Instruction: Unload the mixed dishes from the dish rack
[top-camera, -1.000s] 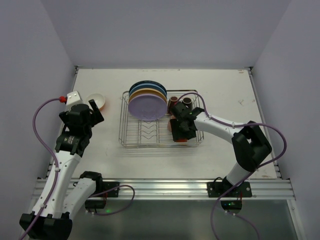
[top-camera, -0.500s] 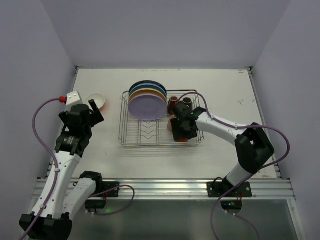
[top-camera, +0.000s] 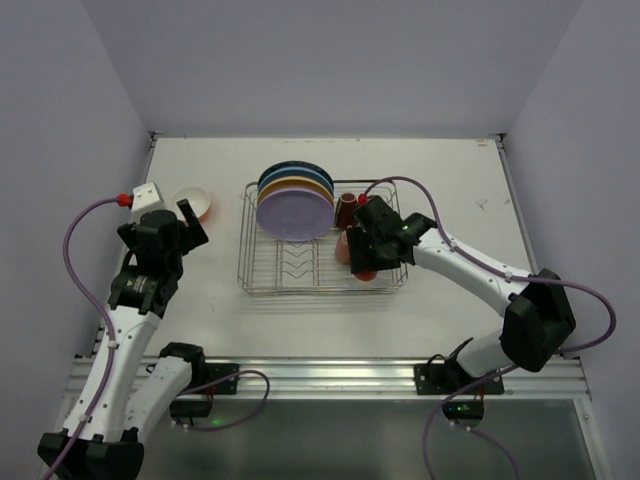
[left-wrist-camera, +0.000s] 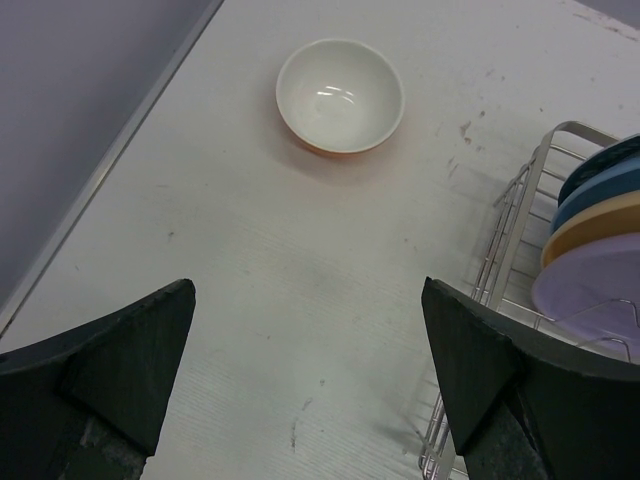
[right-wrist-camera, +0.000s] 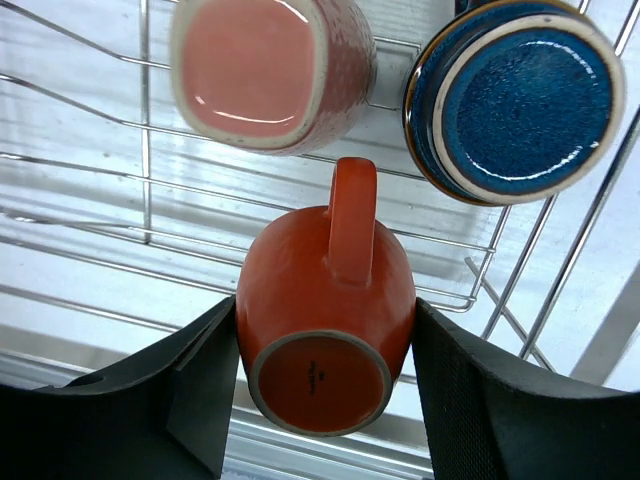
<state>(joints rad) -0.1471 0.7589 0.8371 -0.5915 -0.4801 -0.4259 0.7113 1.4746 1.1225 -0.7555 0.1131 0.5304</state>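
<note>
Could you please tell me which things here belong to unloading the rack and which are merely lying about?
Job: dish rack, plates, orange bowl, orange mug between the right fingers, pink cup, blue cup, brown cup.
Incidental: purple cables, metal rail.

Left arm (top-camera: 125, 320): rises from its base at the near left edge and leans toward the far left, wrist pitched down. Left gripper (left-wrist-camera: 307, 320): jaws spread to full width, nothing between them (both fingers clear of any contact in the wrist view). Right arm (top-camera: 470, 270): elbow folded at the near right, forearm stretched low toward the left. Right gripper (right-wrist-camera: 322, 330): pointed down, jaws part-closed, inner faces pressed against both sides of the orange cup (right-wrist-camera: 300, 290).
</note>
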